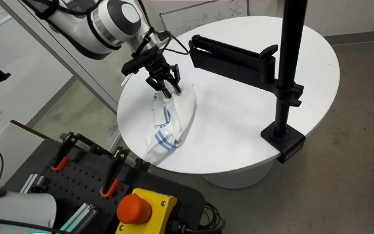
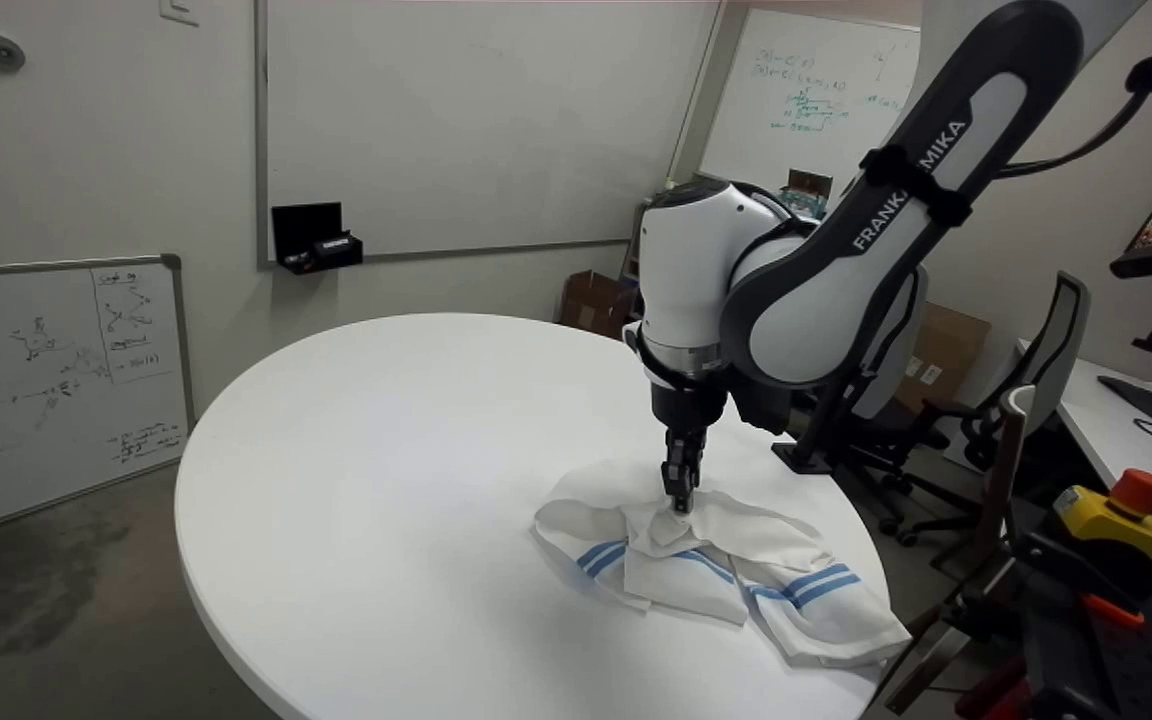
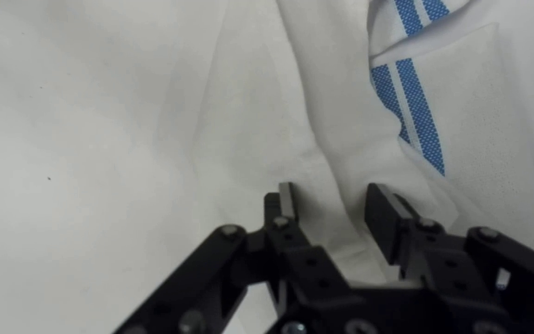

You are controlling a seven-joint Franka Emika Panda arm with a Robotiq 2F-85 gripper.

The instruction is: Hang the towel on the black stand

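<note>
The white towel [image 1: 184,107] with blue stripes lies crumpled on the round table in both exterior views [image 2: 776,535]. Its striped end reaches the table edge. My gripper [image 1: 173,93] points down onto the towel's plain white part. In the wrist view the two fingers [image 3: 331,188] are apart, with a raised fold of the towel [image 3: 257,116] between them and not pinched. The fingertips are at or very near the cloth. The black stand [image 1: 286,65] is clamped at the table edge, its flat arm [image 1: 229,61] sticking out sideways above the table. In an exterior view my arm partly hides the stand [image 2: 804,460].
The round white table [image 1: 229,130] carries the towel and stand. A black bench with orange-tipped clamps [image 1: 110,175] and a yellow box with a red button [image 1: 134,208] stands beside it. A whiteboard [image 2: 56,380] leans at the wall. Chairs [image 2: 1026,370] stand beyond the table.
</note>
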